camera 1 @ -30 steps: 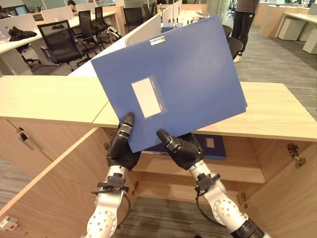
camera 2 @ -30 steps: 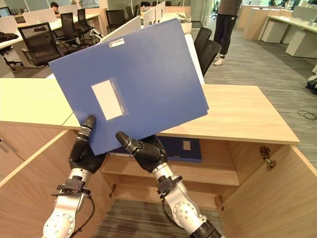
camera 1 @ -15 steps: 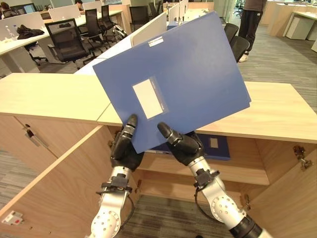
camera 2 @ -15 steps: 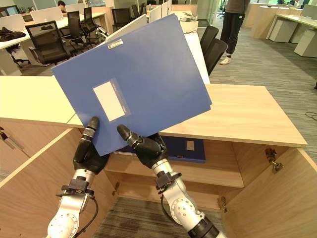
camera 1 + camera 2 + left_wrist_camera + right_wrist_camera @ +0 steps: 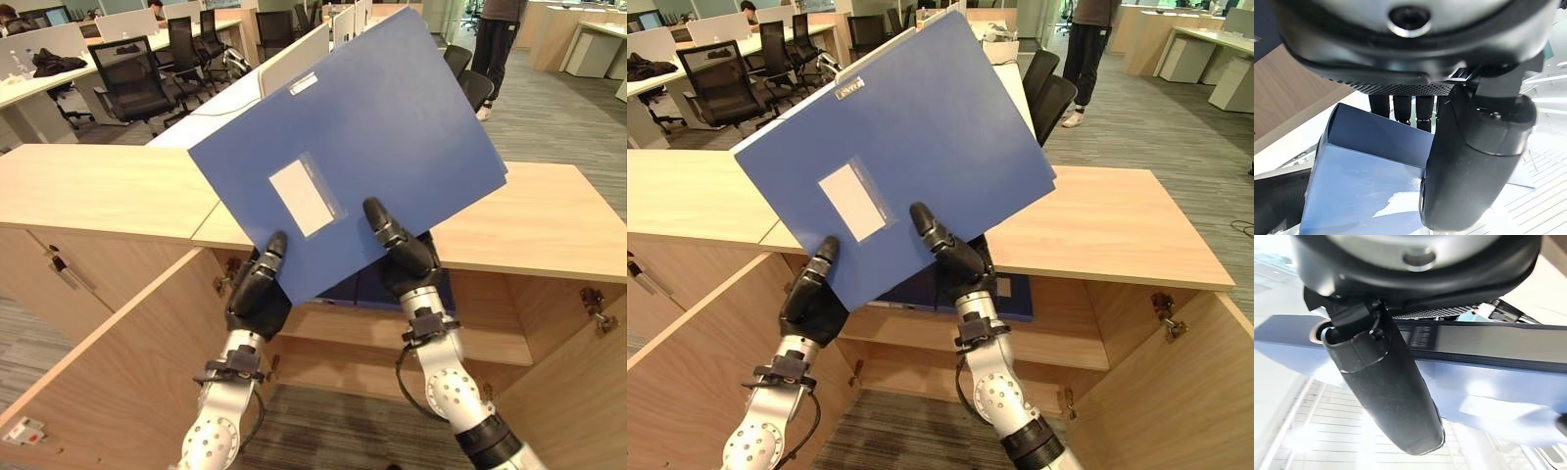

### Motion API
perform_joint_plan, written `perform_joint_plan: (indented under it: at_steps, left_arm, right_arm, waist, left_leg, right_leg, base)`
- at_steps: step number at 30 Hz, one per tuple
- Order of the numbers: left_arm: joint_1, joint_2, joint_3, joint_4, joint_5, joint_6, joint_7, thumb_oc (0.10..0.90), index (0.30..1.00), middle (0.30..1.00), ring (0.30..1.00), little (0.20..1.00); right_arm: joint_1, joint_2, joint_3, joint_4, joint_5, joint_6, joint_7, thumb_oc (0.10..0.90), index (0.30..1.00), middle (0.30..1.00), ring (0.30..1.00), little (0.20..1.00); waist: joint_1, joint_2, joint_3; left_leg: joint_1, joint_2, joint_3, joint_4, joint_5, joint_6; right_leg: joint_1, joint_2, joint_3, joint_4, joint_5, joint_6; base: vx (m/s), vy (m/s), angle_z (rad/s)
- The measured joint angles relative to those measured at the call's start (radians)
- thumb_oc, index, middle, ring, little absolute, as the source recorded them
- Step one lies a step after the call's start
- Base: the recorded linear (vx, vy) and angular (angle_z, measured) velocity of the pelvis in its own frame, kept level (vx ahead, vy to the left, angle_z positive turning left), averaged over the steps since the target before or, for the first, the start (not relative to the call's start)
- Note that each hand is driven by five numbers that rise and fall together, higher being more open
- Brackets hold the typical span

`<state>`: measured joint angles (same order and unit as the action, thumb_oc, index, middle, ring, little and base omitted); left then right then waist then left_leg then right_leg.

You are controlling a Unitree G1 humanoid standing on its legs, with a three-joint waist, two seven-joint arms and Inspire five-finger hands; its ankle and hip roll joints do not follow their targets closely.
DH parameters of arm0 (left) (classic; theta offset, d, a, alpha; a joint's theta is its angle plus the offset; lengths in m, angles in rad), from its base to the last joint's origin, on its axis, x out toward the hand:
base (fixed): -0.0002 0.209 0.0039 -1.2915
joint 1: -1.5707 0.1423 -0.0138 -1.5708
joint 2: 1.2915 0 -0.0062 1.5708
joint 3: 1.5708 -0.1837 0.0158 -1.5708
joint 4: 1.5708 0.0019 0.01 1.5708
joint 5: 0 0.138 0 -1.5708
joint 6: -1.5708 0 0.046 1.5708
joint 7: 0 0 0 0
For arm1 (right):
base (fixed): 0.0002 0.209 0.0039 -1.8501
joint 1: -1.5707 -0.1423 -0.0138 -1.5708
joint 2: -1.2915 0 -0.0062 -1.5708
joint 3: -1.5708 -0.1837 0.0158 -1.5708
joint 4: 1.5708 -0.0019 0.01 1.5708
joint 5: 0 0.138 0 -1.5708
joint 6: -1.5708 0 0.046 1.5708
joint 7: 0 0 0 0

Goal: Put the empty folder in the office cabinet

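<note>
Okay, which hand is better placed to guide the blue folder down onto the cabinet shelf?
Right, probably. The right hand supports the flat blue folder directly above the open wooden cabinet's shelf; the left hand pinches its lower corner, nearer the open door.

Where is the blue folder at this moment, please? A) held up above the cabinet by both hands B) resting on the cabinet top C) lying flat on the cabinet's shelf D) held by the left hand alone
A: the blue folder is raised, tilted, above the open cabinet, pinched at its lower edge by the left hand and supported by the open right hand.
</note>
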<state>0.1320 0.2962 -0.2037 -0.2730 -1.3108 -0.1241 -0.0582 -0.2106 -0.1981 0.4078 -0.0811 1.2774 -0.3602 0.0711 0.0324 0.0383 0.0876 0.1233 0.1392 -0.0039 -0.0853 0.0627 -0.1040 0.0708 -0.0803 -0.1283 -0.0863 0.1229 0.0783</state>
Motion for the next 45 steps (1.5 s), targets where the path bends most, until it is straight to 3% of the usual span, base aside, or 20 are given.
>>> perform_joint_plan:
  at_steps: [5, 6, 7, 9, 21, 31, 32, 33, 34, 37, 41, 45]
  left_arm:
    - [0.0, -0.001, 0.0, 0.02, 0.0, 0.008, -0.015, 0.4, 0.3, 0.3, 0.3, 0.3]
    - [0.0, -0.001, 0.0, 0.029, 0.0, 0.009, -0.019, 0.4, 0.3, 0.3, 0.3, 0.3]
    - [0.0, -0.001, 0.0, 0.029, 0.0, 0.009, -0.019, 0.4, 0.3, 0.3, 0.3, 0.3]
    - [0.002, -0.001, 0.0, 0.032, 0.001, 0.009, -0.02, 0.4, 0.3, 0.3, 0.3, 0.3]
    - [0.001, 0.001, 0.013, 0.032, 0.082, 0.007, -0.043, 0.4, 0.3, 0.3, 0.3, 0.3]
    - [0.006, 0.006, 0.026, 0.05, 0.112, 0.008, -0.042, 0.4, 0.3, 0.3, 0.3, 0.3]
    - [0.009, 0.006, 0.031, 0.05, 0.122, 0.009, -0.045, 0.709, 0.764, 0.764, 0.764, 0.764]
    - [0.013, 0.009, 0.036, 0.05, 0.133, 0.009, -0.049, 0.709, 0.764, 0.764, 0.764, 0.764]
    - [0.016, 0.012, 0.042, 0.05, 0.138, 0.009, -0.05, 0.8, 0.9, 0.9, 0.9, 0.9]
    - [0.029, 0.024, 0.056, 0.051, 0.15, 0.01, -0.048, 0.8, 0.9, 0.9, 0.9, 0.9]
    - [0.085, 0.08, 0.109, 0.062, 0.267, 0.014, -0.052, 0.8, 0.9, 0.9, 0.9, 0.9]
    - [0.125, 0.084, 0.181, 0.177, 0.398, 0.013, -0.101, 0.8, 0.9, 0.9, 0.9, 0.9]
  right_arm:
    - [0.0, 0.0, 0.0, 0.0, 0.0, -0.011, -0.015, 0.8, 0.9, 0.9, 0.9, 0.9]
    - [0.0, 0.0, 0.0, 0.0, 0.0, -0.012, -0.015, 0.638, 0.658, 0.658, 0.658, 0.658]
    - [0.0, 0.0, 0.0, 0.0, 0.0, -0.012, -0.015, 0.638, 0.658, 0.658, 0.658, 0.658]
    - [0.0, 0.0, -0.001, 0.0, 0.0, -0.012, -0.016, 0.4, 0.3, 0.3, 0.3, 0.3]
    - [0.001, -0.006, 0.0, 0.0, 0.0, 0.001, -0.025, 0.4, 0.3, 0.3, 0.3, 0.3]
    - [0.016, -0.038, -0.001, 0.0, -0.001, 0.063, -0.026, 0.4, 0.3, 0.3, 0.3, 0.3]
    - [0.016, -0.051, -0.002, 0.0, -0.002, 0.072, -0.026, 0.4, 0.3, 0.3, 0.3, 0.3]
    - [0.016, -0.064, -0.005, 0.0, -0.005, 0.085, -0.023, 0.4, 0.3, 0.3, 0.3, 0.3]
    - [0.017, -0.073, -0.011, 0.0, -0.016, 0.098, -0.023, 0.4, 0.3, 0.3, 0.3, 0.3]
    - [0.021, -0.125, -0.026, 0.0, -0.056, 0.126, 0.001, 0.4, 0.3, 0.3, 0.3, 0.3]
    - [0.093, -0.259, -0.062, -0.027, -0.197, 0.203, 0.074, 0.4, 0.3, 0.3, 0.3, 0.3]
    - [0.207, -0.344, -0.109, -0.025, -0.3, 0.279, 0.111, 0.4, 0.3, 0.3, 0.3, 0.3]
  waist:
    - [-0.001, 0.0, 0.0]
    - [0.0, 0.0, 0.0]
    - [0.0, 0.0, 0.0]
    - [-0.001, 0.0, 0.0]
    - [0.0, -0.002, 0.001]
    - [0.0, -0.011, 0.007]
    - [0.0, -0.012, 0.008]
    - [0.0, -0.013, 0.009]
    - [-0.001, -0.014, 0.009]
    - [-0.001, -0.016, 0.011]
    - [-0.001, -0.019, 0.012]
    - [0.001, -0.027, 0.019]
  left_leg:
    - [0.0, 0.0, 0.0, 0.0, 0.0, 0.0]
    - [-0.001, 0.0, 0.0, 0.0, 0.0, 0.0]
    - [-0.001, 0.0, 0.0, 0.0, 0.0, 0.0]
    - [-0.003, 0.0, 0.0, 0.0, 0.0, 0.0]
    - [-0.009, -0.001, -0.001, 0.0, -0.001, 0.001]
    - [-0.01, -0.001, -0.002, 0.0, 0.0, 0.001]
    - [-0.01, -0.001, -0.002, 0.0, -0.001, 0.001]
    - [-0.01, -0.001, -0.002, 0.0, -0.001, 0.001]
    - [-0.01, -0.001, -0.002, 0.0, -0.001, 0.001]
    - [-0.01, -0.001, -0.002, 0.0, -0.001, 0.001]
    - [-0.012, -0.001, -0.003, 0.0, -0.003, 0.001]
    - [-0.015, 0.001, -0.006, 0.0, -0.003, 0.0]
  right_leg:
    - [-0.001, 0.0, 0.0, 0.0, 0.0, 0.0]
    - [-0.002, 0.0, 0.0, 0.0, -0.001, 0.0]
    - [-0.002, 0.0, 0.0, 0.0, -0.001, 0.0]
    - [-0.004, 0.0, 0.0, 0.0, 0.0, 0.0]
    - [-0.009, 0.0, -0.001, 0.0, 0.001, 0.003]
    - [-0.009, -0.001, -0.002, 0.0, 0.001, 0.003]
    - [-0.009, -0.001, -0.002, 0.0, 0.001, 0.003]
    - [-0.009, -0.001, -0.002, 0.0, 0.0, 0.003]
    - [-0.01, -0.001, -0.002, 0.0, 0.0, 0.003]
    - [-0.01, -0.001, -0.002, 0.0, 0.0, 0.004]
    - [-0.01, -0.001, -0.005, 0.0, -0.003, 0.005]
    - [-0.01, -0.001, -0.012, -0.001, -0.006, 0.006]
  base:
    - [0.0, 0.0, 0.0]
    - [0.0, 0.0, 0.0]
    - [0.0, 0.0, 0.0]
    - [0.0, 0.0, 0.0]
    - [0.0, 0.0, 0.0]
    - [0.0, 0.0, 0.0]
    - [0.0, 0.0, 0.0]
    - [0.0, 0.0, 0.0]
    - [0.0, 0.0, 0.0]
    - [0.0, 0.0, 0.0]
    - [0.0, 0.0, 0.0]
    - [0.0, -0.001, 0.03]
